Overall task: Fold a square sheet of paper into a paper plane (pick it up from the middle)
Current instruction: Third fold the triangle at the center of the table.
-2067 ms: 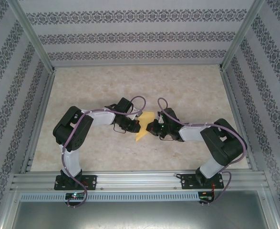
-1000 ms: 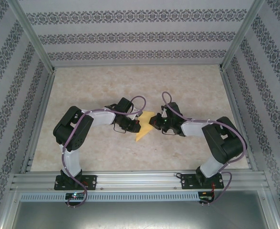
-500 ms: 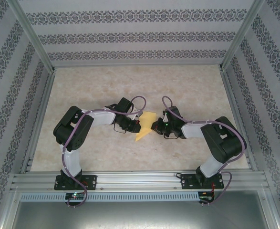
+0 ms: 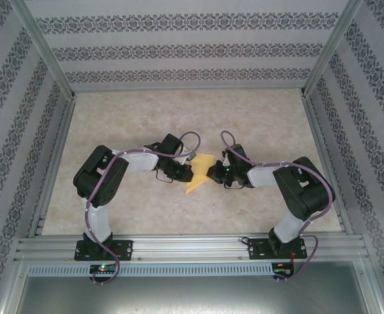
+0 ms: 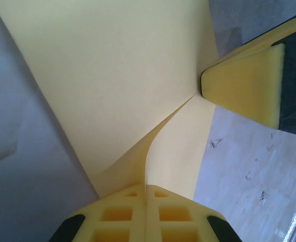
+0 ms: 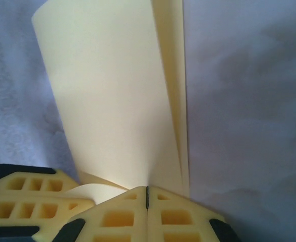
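Marbled beige table, patterned walls all round, and dead centre sits the square sheet of paper. It's yellow-orange and partly folded, with its narrow end pointing toward seven o'clock. The left gripper has it from nine o'clock, jaws pinched tight on a layered edge. Up close, its pads are pressed flat together with a paper seam running out between them. The right gripper comes in from three o'clock, its shut tips pressing on the sheet. Its wrist view shows a flap curling over beside a straight doubled edge. Whether the paper rests on the table or hangs just above it, I can't tell. To my eye a crease is being set here, and that flap isn't flat yet. Doing it well means holding the left pinch firm while the shut right gripper presses along the fold. Drag too hard and this thin paper could slip or tear. I'd want the curled layer brought down so the edges meet squarely as the crease gets pressed, or the fold will run crooked.
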Controlling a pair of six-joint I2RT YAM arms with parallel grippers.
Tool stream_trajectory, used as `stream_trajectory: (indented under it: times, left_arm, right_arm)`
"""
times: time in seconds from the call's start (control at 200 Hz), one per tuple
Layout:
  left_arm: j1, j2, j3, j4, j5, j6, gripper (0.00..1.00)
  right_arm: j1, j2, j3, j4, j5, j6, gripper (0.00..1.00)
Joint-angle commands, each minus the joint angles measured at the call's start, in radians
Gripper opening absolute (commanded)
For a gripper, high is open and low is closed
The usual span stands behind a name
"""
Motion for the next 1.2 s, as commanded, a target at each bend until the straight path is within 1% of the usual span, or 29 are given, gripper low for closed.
stream_trajectory:
  times: [0.0,0.11,0.18,0.21,0.24,0.285,0.315,0.415,0.46,0.555,0.599,0.679,0.749,0.804,0.889,1.004,1.099,1.199]
  left_arm:
    - [-0.008,0.037,0.005,-0.068,-0.013,0.025,0.03]
    - [-0.008,0.032,0.004,-0.071,-0.014,0.022,0.05]
    - [-0.008,0.016,0.005,-0.076,-0.027,0.011,0.09]
    - [-0.008,0.001,0.005,-0.078,-0.043,0.002,0.13]
    - [-0.009,-0.015,0.008,-0.088,-0.061,-0.007,0.19]
    - [-0.008,-0.046,0.015,-0.101,-0.081,-0.017,0.23]
    - [-0.008,-0.07,0.017,-0.101,-0.088,-0.027,0.28]
    - [-0.008,-0.151,0.024,-0.095,-0.125,-0.071,0.44]
    - [-0.008,-0.182,0.026,-0.097,-0.136,-0.084,0.48]
    - [-0.009,-0.237,0.015,-0.101,-0.169,-0.12,0.47]
    - [-0.008,-0.257,0.005,-0.108,-0.167,-0.136,0.46]
    - [-0.008,-0.295,-0.031,-0.109,-0.158,-0.167,0.34]
    - [-0.008,-0.327,-0.069,-0.096,-0.153,-0.198,0.31]
    - [-0.008,-0.338,-0.091,-0.086,-0.142,-0.218,0.25]
    - [-0.009,-0.355,-0.125,-0.033,-0.102,-0.258,0.21]
    - [-0.023,-0.378,-0.134,-0.014,-0.085,-0.268,0.2]
    - [-0.024,-0.372,-0.135,-0.016,-0.081,-0.272,0.18]
    - [-0.029,-0.368,-0.145,0.004,-0.062,-0.286,0.17]
  right_arm:
    - [-0.01,0.032,-0.044,0.011,0.021,-0.015,0.0]
    - [-0.012,0.014,-0.021,0.015,-0.009,-0.026,0.0]
    - [-0.012,-0.01,0.008,-0.012,-0.012,-0.046,0.0]
    - [-0.013,-0.017,0.021,-0.032,-0.011,-0.059,0.0]
    - [-0.014,-0.022,0.036,-0.056,-0.01,-0.074,0.0]
    - [-0.015,-0.018,0.059,-0.09,-0.018,-0.101,0.0]
    - [-0.015,-0.011,0.072,-0.105,-0.025,-0.112,0.0]
    - [-0.017,-0.014,0.081,-0.09,-0.053,-0.119,0.0]
    - [-0.016,-0.028,0.086,-0.09,-0.06,-0.118,0.0]
    - [-0.011,-0.067,0.083,-0.09,-0.057,-0.11,0.0]
    - [-0.004,-0.08,0.079,-0.09,-0.061,-0.104,0.0]
    - [0.022,-0.094,0.068,-0.077,-0.066,-0.09,0.0]
    - [0.045,-0.106,0.051,-0.056,-0.059,-0.063,0.0]
    - [0.057,-0.117,0.036,-0.036,-0.051,-0.057,0.0]
    - [0.067,-0.139,0.032,-0.073,-0.034,-0.073,0.0]
    - [0.083,-0.147,0.03,-0.061,-0.043,-0.076,0.0]
    - [0.112,-0.093,0.056,-0.009,-0.09,-0.058,0.0]
    - [0.138,-0.034,0.085,0.016,-0.076,-0.042,0.0]
